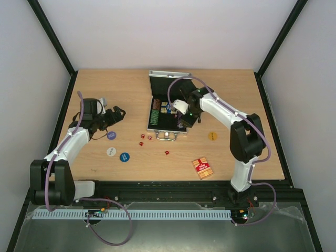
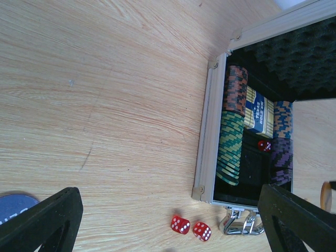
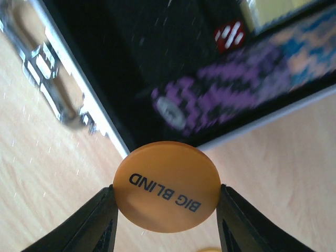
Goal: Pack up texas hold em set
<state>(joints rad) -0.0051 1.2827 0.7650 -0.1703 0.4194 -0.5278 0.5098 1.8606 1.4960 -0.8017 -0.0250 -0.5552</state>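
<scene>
The silver case [image 1: 157,79] lies open at the table's middle, with rows of chips [image 2: 231,147], a blue card box [image 2: 259,113] and one red die [image 2: 264,145] in its black interior. My right gripper [image 3: 167,210] is shut on an orange "BIG BLIND" disc [image 3: 167,186] and holds it over the case's front right corner [image 1: 188,118]. My left gripper [image 1: 118,113] is open and empty, left of the case. Red dice [image 1: 142,143] [image 1: 167,153] lie before the case. The red card deck [image 1: 202,168] lies at the front right.
A purple disc [image 1: 111,135], a white disc [image 1: 111,151] and a blue disc [image 1: 124,156] lie at the front left. Another orange disc [image 1: 212,136] lies right of the case. The case handle [image 1: 167,136] points toward me. Two dice [image 2: 180,224] lie by the handle.
</scene>
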